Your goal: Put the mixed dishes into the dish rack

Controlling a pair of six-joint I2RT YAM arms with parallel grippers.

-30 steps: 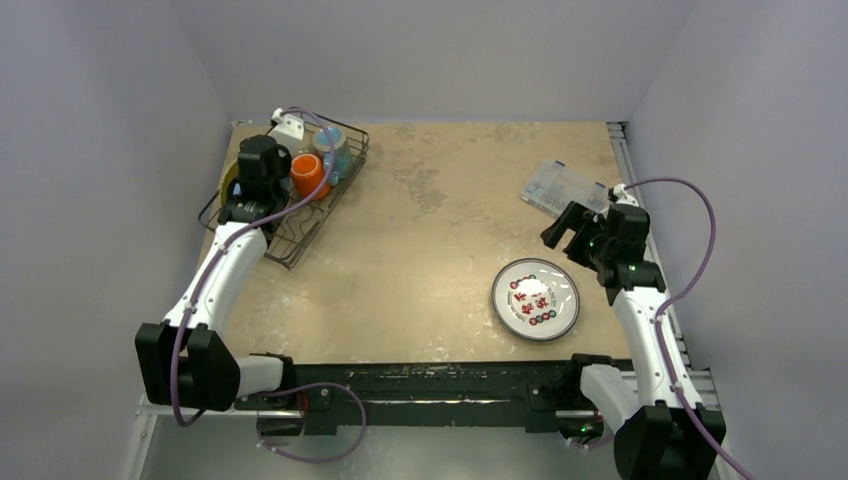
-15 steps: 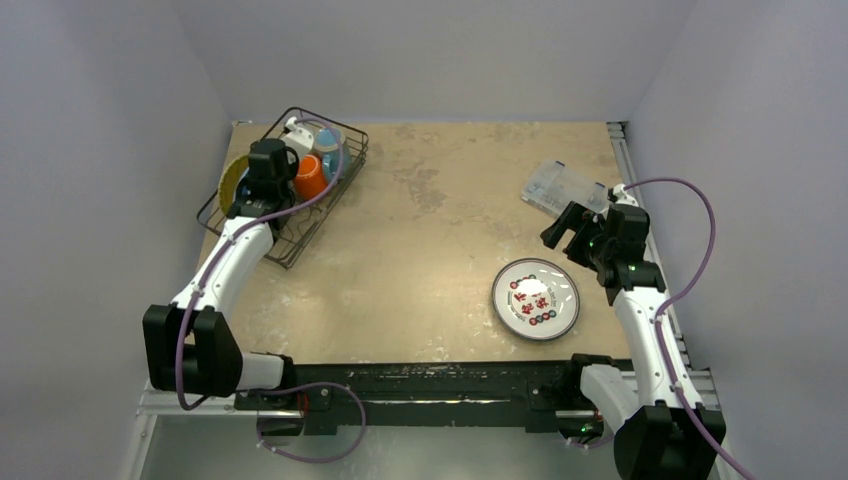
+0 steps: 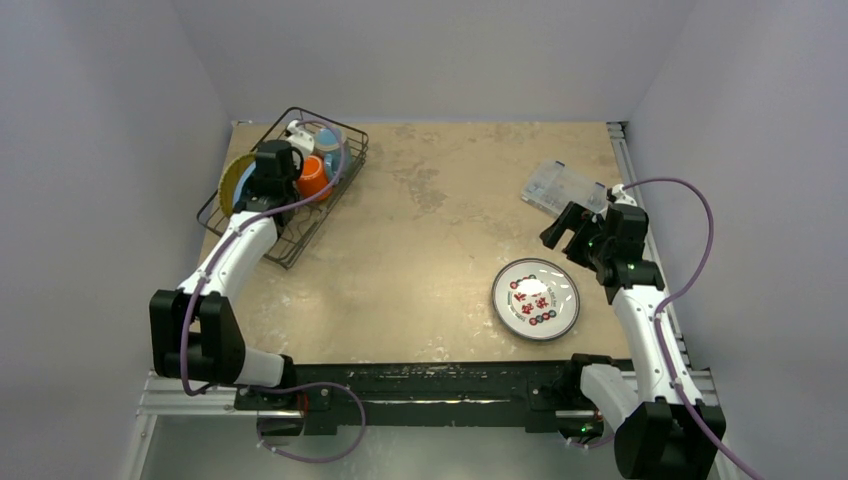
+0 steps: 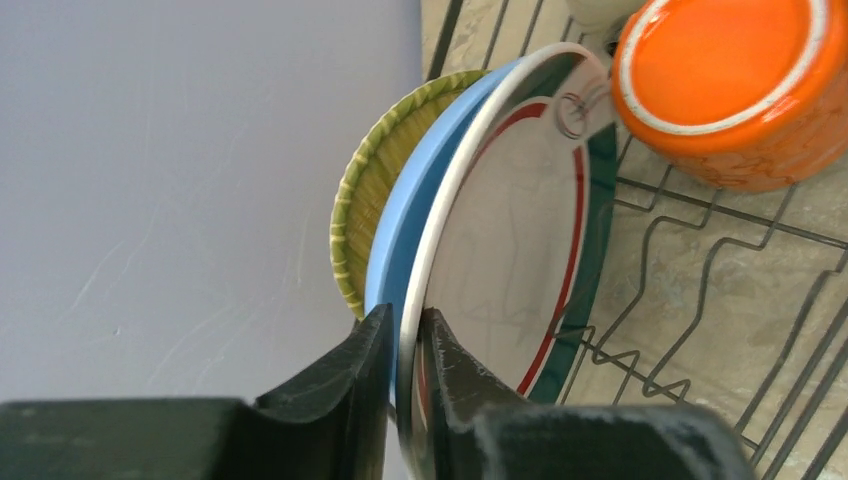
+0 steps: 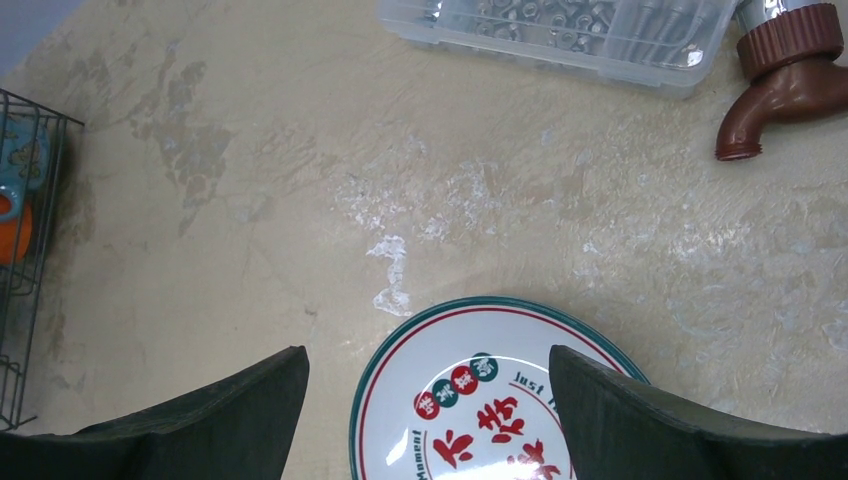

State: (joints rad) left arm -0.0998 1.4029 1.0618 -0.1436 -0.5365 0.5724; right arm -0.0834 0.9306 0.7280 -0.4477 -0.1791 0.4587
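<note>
Okay, left gripper (image 4: 405, 322) is down inside the dish rack (image 3: 312, 228) at the far left of the table (image 3: 440, 200). Its fingers are pinched on the rim of the white teal-rimmed plate (image 4: 510, 240). That plate stands on edge in the rack and leans against the blue plate (image 4: 400, 250). The yellow woven plate (image 4: 365, 210) stands on edge right behind the blue one, nearest the wall. The orange cup (image 4: 730, 90) stands upside down in the rack, just beside the top edge of the held plate. The blue mug (image 3: 330, 140) and the cream cup (image 3: 298, 130) sit at the far end of the rack.

Right gripper (image 5: 428, 365) has its jaws spread wide with nothing between them. It hovers above the table over the far edge of the red-dotted plate (image 3: 535, 298). That plate lies flat on the table at the near right, well apart from the rack. A clear plastic box (image 3: 560, 186) sits farther back on the right, with a brown spout (image 5: 775, 85) just beside it.
</note>
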